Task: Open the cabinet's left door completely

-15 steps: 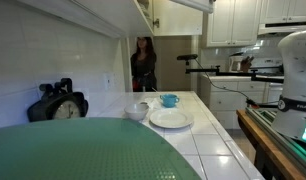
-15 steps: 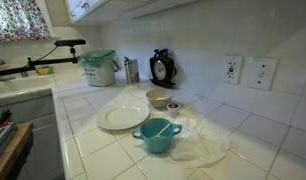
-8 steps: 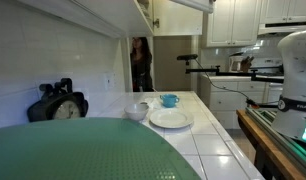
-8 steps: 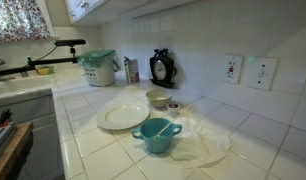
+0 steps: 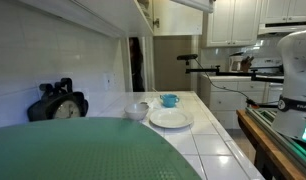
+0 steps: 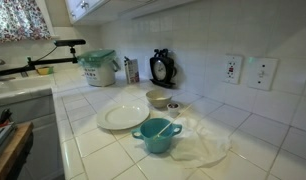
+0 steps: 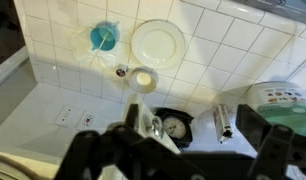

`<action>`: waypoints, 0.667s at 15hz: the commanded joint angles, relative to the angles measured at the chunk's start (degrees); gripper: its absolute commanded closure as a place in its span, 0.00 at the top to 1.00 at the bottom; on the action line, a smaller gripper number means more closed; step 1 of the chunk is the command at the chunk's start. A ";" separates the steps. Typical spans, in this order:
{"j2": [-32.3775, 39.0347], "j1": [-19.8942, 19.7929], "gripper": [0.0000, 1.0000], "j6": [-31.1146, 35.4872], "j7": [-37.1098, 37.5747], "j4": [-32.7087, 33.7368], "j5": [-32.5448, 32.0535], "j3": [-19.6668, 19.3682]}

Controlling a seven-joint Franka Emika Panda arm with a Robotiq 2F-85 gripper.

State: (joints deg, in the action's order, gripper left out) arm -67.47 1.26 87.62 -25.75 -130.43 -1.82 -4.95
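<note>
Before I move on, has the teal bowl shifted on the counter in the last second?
No. The teal bowl sits in the same spot next to the white plate, with the same gap between them in both exterior views.

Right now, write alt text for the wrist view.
Top-down view of a white tiled counter holding a white plate, a teal bowl, a small cream bowl and a black clock; blurred dark jaws fill the bottom edge.

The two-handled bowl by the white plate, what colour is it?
The two-handled bowl is teal, inside and out; it shows best in an exterior view.
</note>
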 commanded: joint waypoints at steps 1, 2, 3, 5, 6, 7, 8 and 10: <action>-0.97 2.99 1.00 -1.86 1.44 1.70 -0.35 -3.49; -1.26 3.43 1.00 -0.67 1.06 1.20 0.09 -4.77; -1.16 4.01 1.00 0.66 0.67 0.58 0.70 -6.32; -0.93 5.00 1.00 3.72 0.06 -0.80 1.62 -9.09; -0.27 5.79 1.00 5.55 -0.41 -1.10 2.27 -10.50; 0.26 6.64 1.00 7.51 -1.02 -1.52 2.93 -11.80; 0.77 7.52 1.00 9.43 -1.73 -1.78 3.52 -12.87; 2.00 9.64 1.00 12.79 -3.62 -1.61 4.75 -14.72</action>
State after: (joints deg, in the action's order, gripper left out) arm -66.30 8.12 96.82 -26.45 -132.20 0.24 -17.37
